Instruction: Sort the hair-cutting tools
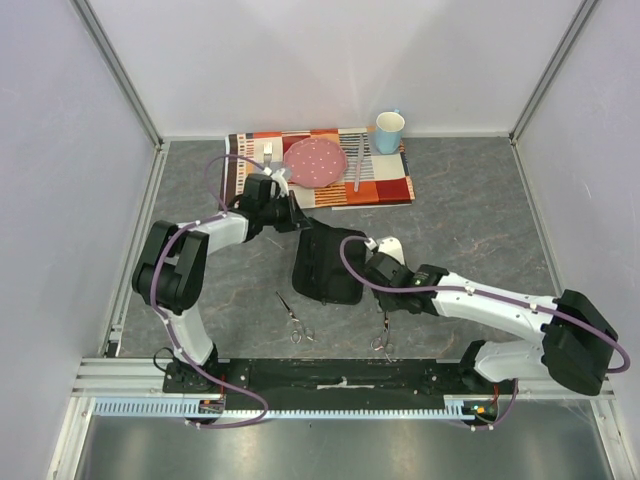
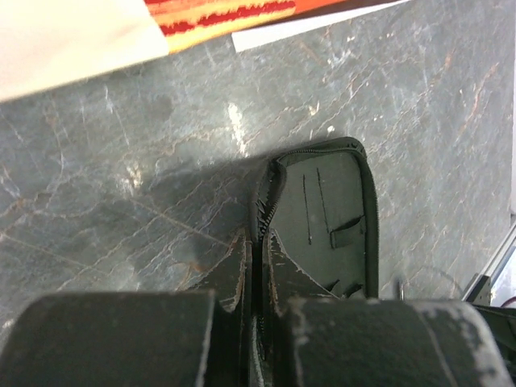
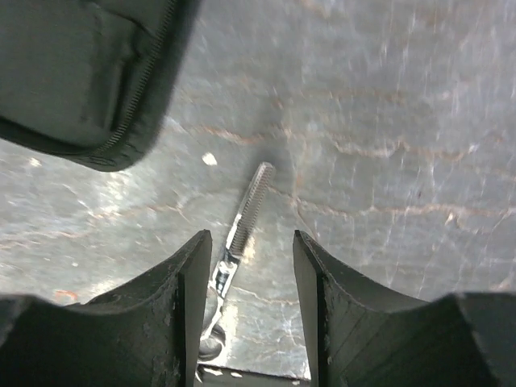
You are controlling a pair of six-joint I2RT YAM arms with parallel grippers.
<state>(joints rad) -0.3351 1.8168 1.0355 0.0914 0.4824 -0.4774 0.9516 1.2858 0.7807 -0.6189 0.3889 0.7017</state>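
Two scissors (image 1: 296, 322) lie on the surface (image 1: 470, 220) outside the case (image 1: 325, 265), left fingers (image 2: 121, 339) clamped on its edge, right fingers (image 3: 169, 298) parted over one pair (image 3: 246, 210): sorting judged barely begun.

The table (image 1: 480, 220) was a grey, marbled surface walled by pale panels. A striped placemat (image 1: 385, 188) lay flat along its far edge. A black zip case (image 1: 325, 265) lay open near the middle, apart from the placemat. Toward the near edge, the left scissors (image 1: 294, 322) and the right scissors (image 1: 382, 338) lay on the bare surface, apart from each other. The right scissors, with a toothed blade, were near the case.
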